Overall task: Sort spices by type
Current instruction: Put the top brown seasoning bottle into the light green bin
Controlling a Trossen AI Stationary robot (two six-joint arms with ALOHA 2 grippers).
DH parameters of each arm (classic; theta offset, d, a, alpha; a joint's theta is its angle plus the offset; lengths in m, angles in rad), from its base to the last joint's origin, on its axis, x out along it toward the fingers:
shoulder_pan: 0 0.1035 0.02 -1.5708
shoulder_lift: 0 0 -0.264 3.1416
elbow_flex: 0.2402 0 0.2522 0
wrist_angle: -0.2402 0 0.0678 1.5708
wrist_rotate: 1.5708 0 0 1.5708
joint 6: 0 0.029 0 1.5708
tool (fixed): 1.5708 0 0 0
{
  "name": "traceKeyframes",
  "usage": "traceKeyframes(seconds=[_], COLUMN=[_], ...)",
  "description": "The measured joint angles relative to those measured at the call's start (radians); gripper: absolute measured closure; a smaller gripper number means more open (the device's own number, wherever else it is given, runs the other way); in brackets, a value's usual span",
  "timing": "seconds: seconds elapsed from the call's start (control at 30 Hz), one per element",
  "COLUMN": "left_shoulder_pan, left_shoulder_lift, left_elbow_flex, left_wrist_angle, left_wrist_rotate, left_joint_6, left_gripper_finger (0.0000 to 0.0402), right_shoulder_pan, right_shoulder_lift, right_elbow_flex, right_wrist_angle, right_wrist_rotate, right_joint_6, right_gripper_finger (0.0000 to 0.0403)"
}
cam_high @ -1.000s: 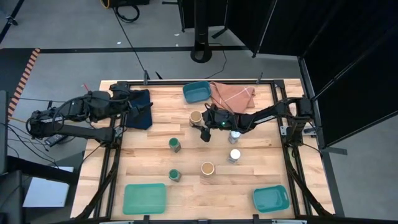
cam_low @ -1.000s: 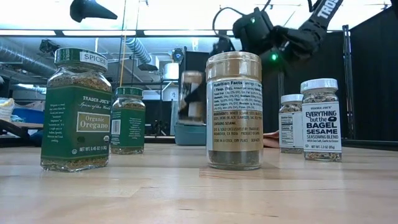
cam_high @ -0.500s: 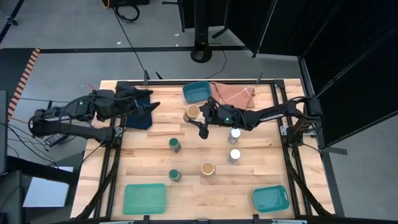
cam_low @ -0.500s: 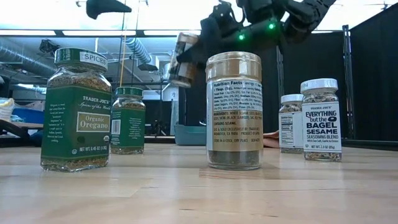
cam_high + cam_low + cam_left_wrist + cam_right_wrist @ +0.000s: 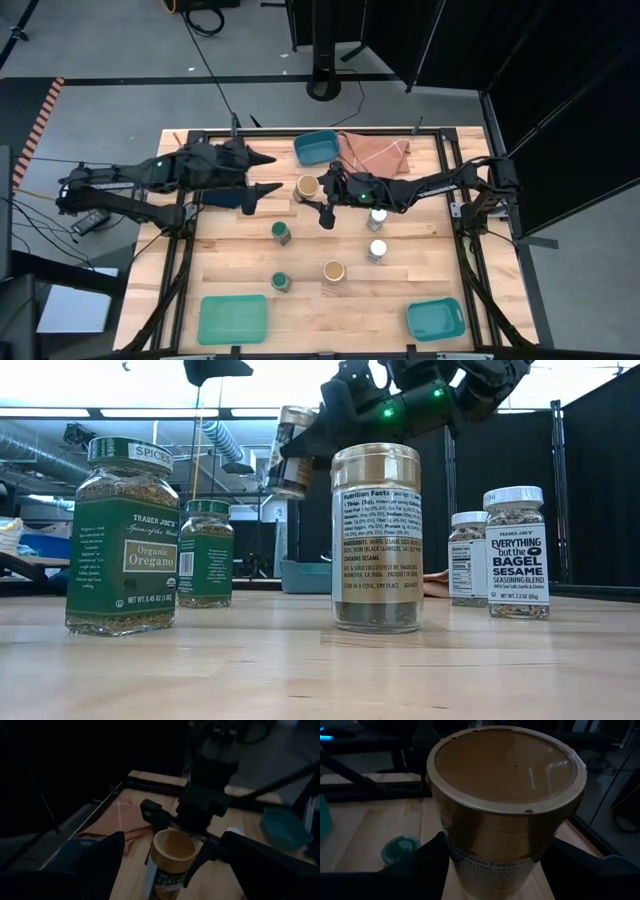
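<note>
Right end effector point(image 5: 312, 197) grasping tan-lidded jar point(image 5: 309, 186), label half-hidden | left end effector point(image 5: 264, 171) released

Green-lidded jar point(image 5: 124, 538) reads "Trader Joe's Organic Oregano"; white-lidded jar point(image 5: 517, 554) "Everything but the Bagel Sesame".

The bench point(image 5: 230, 270) lay bare along its near edge between the flat teal tray point(image 5: 232, 319) and the smaller teal tray point(image 5: 436, 319), and down its left strip. Mid-bench, two green-lidded jars point(image 5: 282, 233), a tan-lidded jar point(image 5: 334, 271) and two white-lidded jars point(image 5: 377, 250) stood apart, with gaps between them. Above the far middle, the right gripper point(image 5: 322, 200) with its raised tan-lidded jar point(image 5: 309, 186) faced the left gripper point(image 5: 262, 172), whose spread fingers point(image 5: 262, 188) crowded that space.
</note>
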Motion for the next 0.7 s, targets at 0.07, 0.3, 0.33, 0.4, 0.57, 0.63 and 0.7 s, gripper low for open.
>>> traceKeyframes(seconds=[0.07,0.3,0.33,0.4,0.57,0.63,0.7], left_shoulder_pan=[0.000,0.000,0.001,0.001,-0.001,-0.002,-0.002], left_shoulder_lift=[0.047,0.236,0.266,0.321,0.431,0.463,0.484], left_elbow_flex=[0.058,0.287,0.318,0.377,0.489,0.520,0.541], left_wrist_angle=[-0.059,-0.363,-0.411,-0.486,-0.546,-0.547,-0.547], left_wrist_rotate=[0.001,0.001,-0.001,-0.001,0.003,0.012,0.022], left_joint_6=[0.039,0.167,0.184,0.210,0.265,0.289,0.311], left_gripper_finger=[0.0055,0.0055,0.0055,0.0055,0.0055,0.0055,0.0055], right_shoulder_pan=[0.000,0.000,0.000,0.000,0.000,0.000,0.000], right_shoulder_lift=[0.000,0.000,0.000,0.000,0.000,0.000,0.001], right_elbow_flex=[0.000,0.000,0.000,0.000,0.000,0.000,0.000], right_wrist_angle=[-0.010,-0.021,-0.022,-0.025,-0.026,-0.026,-0.026], right_wrist_rotate=[0.000,0.001,0.001,0.001,0.001,0.001,0.001], right_joint_6=[0.000,0.000,0.000,0.000,0.000,0.000,0.000], right_gripper_finger=[0.0125,0.0125,0.0125,0.0125,0.0125,0.0125,0.0125])
